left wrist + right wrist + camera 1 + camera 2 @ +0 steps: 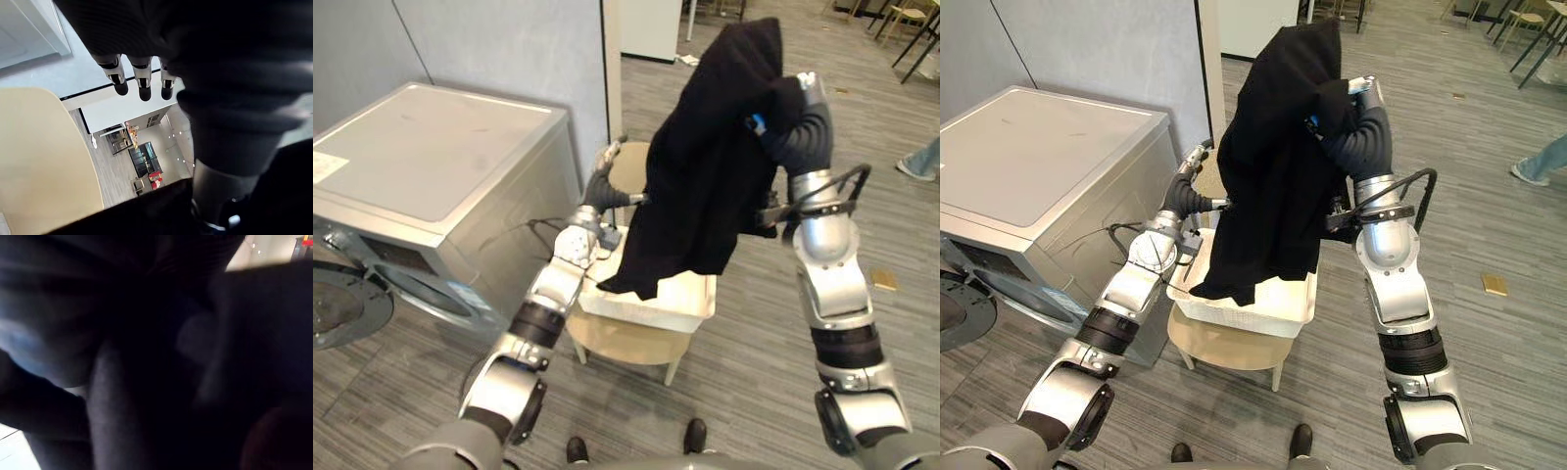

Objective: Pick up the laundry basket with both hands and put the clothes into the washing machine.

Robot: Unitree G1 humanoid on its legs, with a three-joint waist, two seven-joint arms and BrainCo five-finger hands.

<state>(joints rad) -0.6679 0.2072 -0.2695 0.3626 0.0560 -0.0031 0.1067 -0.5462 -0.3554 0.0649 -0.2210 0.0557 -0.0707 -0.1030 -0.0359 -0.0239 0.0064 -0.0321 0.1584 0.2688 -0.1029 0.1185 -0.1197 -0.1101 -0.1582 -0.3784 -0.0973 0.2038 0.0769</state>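
Labels: the washing machine (431, 157) carries one pale label (327, 164) at the left edge of its lid. We cannot read the print. A small blue patch (759, 123) shows on the right hand's thumb, against the black garment (705, 186), and we cannot read any writing there either.

Right arm: the forearm stands nearly upright, with the right hand (810, 93) at head height above the basket. The garment is draped over and around this hand and hangs down from it in one long fold. The hand is clenched on the garment, though the cloth partly covers it in both eye views and in its own wrist view.

Left arm: it reaches forward between the washing machine and the basket. The left hand (603, 176) sits just beside the garment's left edge. Its fingers (142, 83) are straight and released, with nothing in them.

Task items:
- One white laundry basket (685, 294) stands on a low beige surface (626, 338) just right of the machine. Neither hand is on it.
- One black garment hangs with its lower hem at the basket's left rim — we cannot tell whether they touch.
- One washing machine, with its round door (342, 308) swung open at the lower left.

Other: a person's leg and shoe (918, 160) show at the far right edge.
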